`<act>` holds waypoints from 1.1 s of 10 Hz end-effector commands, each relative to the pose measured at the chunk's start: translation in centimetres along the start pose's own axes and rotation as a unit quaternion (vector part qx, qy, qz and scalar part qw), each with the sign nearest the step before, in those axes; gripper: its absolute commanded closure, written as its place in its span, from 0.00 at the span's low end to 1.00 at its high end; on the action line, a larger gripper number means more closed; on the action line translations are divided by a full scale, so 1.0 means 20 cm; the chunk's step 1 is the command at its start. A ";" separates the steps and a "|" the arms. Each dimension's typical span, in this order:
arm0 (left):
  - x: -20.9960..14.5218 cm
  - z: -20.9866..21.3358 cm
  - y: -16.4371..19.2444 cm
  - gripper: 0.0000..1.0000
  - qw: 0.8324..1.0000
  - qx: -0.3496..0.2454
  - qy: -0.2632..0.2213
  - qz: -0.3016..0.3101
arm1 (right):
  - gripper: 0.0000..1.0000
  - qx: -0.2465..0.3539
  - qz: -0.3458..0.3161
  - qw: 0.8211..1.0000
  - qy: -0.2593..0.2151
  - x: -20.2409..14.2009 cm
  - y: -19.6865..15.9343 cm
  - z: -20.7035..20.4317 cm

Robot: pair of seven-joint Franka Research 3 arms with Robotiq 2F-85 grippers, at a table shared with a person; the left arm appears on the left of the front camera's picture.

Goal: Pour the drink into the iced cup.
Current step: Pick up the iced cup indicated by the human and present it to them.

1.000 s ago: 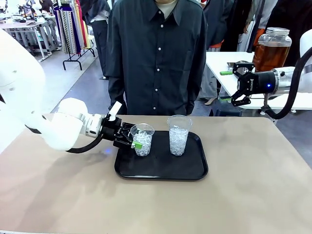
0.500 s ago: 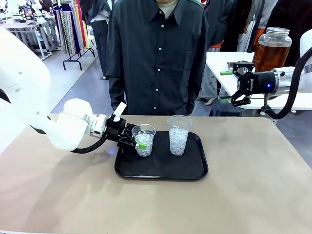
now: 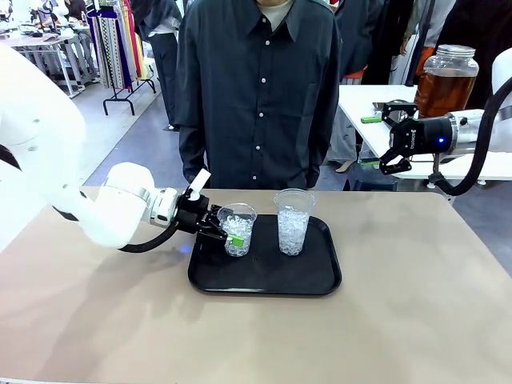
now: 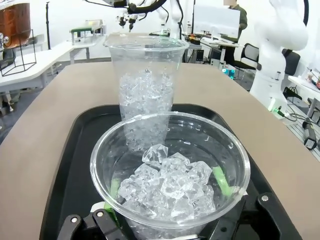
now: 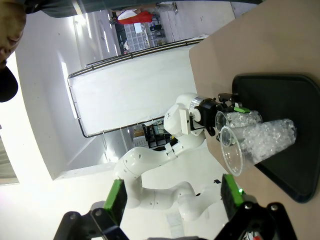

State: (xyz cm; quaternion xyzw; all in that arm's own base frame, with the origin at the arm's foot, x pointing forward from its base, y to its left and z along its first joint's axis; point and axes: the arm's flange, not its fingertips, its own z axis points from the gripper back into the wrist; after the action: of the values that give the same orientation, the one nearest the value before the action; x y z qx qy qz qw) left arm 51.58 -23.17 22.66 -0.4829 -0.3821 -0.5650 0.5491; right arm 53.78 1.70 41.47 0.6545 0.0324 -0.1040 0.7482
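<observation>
My left gripper (image 3: 231, 233) is closing on the nearer iced cup (image 3: 238, 226), a clear plastic cup that stands at the left of the black tray (image 3: 264, 282). In the left wrist view its green pads (image 4: 220, 181) stand on both sides of this cup (image 4: 170, 170). A taller iced cup (image 3: 294, 222) stands beside it. The drink (image 3: 445, 80), amber-brown in a large glass jar with a metal lid, is on the white side table at the far right. My right gripper (image 3: 387, 138) hangs open just left of the jar, nothing between its fingers (image 5: 116, 199).
A person in a dark shirt (image 3: 258, 88) stands at the far edge, behind the tray. The white side table (image 3: 376, 104) holds the jar. Bare tan tabletop (image 3: 416, 320) lies in front of and to the right of the tray.
My left arm has pushed a little to the right, bringing its fingers farther around the nearer cup. The right arm has not moved.
</observation>
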 end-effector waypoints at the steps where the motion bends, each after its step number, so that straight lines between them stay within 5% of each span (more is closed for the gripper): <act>1: 0.01 -0.03 0.02 0.12 1.000 0.011 0.001 0.001 | 0.00 0.000 0.001 1.000 -0.001 0.00 0.01 0.00; 7: 0.06 -0.02 0.02 0.12 0.999 0.018 -0.011 -0.029 | 0.00 0.000 0.001 1.000 -0.001 0.00 0.01 0.00; 8: 0.06 -0.01 0.01 0.32 0.999 0.026 -0.010 -0.043 | 0.00 0.000 0.001 1.000 -0.001 0.00 0.01 0.00; 11: 0.12 0.01 0.01 0.32 0.998 0.027 -0.023 -0.042 | 0.00 0.000 0.001 1.000 -0.001 0.00 0.01 0.00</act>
State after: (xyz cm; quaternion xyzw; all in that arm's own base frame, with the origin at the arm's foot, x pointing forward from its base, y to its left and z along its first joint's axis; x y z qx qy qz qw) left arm 52.28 -23.29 24.00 -0.4681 -0.4073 -0.5728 0.5356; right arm 53.78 1.70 41.47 0.6545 0.0324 -0.1040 0.7482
